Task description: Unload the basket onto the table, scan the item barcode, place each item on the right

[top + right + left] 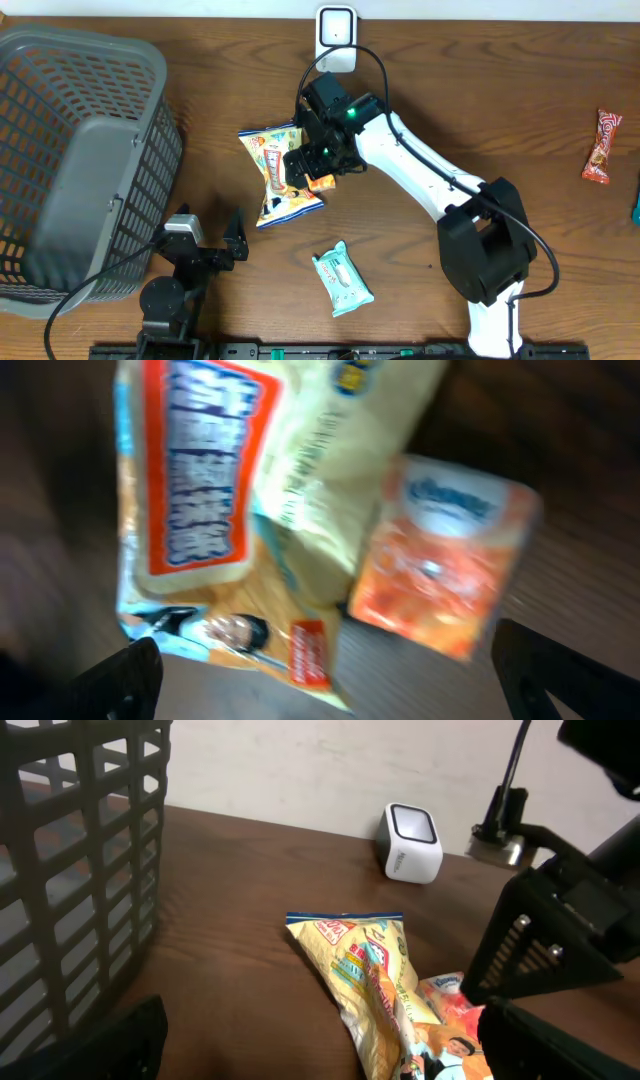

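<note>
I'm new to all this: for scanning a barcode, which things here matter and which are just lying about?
In the job: white scanner, open right gripper, yellow snack bag and orange packet below it.
Lying about: grey basket, teal packet, red candy bar, open left gripper.

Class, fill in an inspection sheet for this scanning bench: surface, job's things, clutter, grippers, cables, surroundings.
Surface: brown wooden table.
Job's things: white scanner at the far edge; yellow snack bag lying mid-table, orange packet beside it.
Clutter: grey basket at left; teal packet near the front; candy bar far right.
Grippers: left gripper open, empty, near the basket; right gripper open above the snack bag and orange packet.
Cables: black cable loops over the right arm; second cable runs past the basket.
Surroundings: pale wall behind.
</note>
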`<state>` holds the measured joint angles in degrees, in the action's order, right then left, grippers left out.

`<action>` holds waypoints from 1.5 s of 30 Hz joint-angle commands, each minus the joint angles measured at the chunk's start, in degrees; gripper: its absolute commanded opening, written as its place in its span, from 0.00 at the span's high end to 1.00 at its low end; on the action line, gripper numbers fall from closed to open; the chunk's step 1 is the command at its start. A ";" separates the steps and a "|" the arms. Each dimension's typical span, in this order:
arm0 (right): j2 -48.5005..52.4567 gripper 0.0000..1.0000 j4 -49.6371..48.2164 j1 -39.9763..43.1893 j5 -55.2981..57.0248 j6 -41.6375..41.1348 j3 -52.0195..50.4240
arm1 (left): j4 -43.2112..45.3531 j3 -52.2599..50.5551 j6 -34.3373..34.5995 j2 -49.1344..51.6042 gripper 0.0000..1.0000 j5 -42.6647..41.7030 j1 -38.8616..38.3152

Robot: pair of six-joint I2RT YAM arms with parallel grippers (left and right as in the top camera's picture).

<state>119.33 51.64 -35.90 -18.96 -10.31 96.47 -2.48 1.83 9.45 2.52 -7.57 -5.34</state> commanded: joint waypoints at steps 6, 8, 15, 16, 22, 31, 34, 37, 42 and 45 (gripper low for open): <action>-0.09 0.01 -8.57 -5.57 7.61 7.80 -0.79 | -0.83 -1.60 0.74 -0.04 0.02 -0.37 0.24; 0.61 0.01 -11.02 -7.15 10.43 7.80 -0.81 | -0.81 -1.60 0.74 -0.04 0.02 -0.37 0.24; 7.37 0.01 -17.62 -11.50 22.08 3.45 -0.79 | -0.81 -1.60 0.74 -0.04 0.02 -0.37 0.24; 8.59 0.02 -17.88 -11.76 22.05 3.02 -0.79 | -0.81 -1.60 0.74 -0.04 0.02 -0.37 0.24; 10.45 0.51 -15.15 -12.74 24.81 -4.44 -0.66 | -0.81 -1.60 0.74 -0.04 0.02 -0.37 0.24; 3.41 0.99 0.79 -2.82 -3.37 3.39 7.28 | -0.81 -1.60 0.74 -0.04 0.02 -0.37 0.24; 2.51 0.99 7.58 4.24 -24.70 12.22 9.33 | -0.81 -1.60 0.74 -0.04 0.02 -0.37 0.24; 2.51 0.99 12.96 10.73 -41.57 16.44 9.51 | -0.81 -1.60 0.74 -0.04 0.02 -0.37 0.24; 2.56 0.99 20.20 19.85 -55.93 18.12 9.49 | -0.83 -1.60 0.74 -0.04 0.02 -0.37 0.24; 2.56 0.99 24.02 22.93 -62.58 18.03 9.49 | -0.81 -1.60 0.74 -0.04 0.02 -0.37 0.24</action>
<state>124.64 73.82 -14.17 -64.88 5.17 104.64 -2.48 1.83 9.45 2.52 -7.57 -5.34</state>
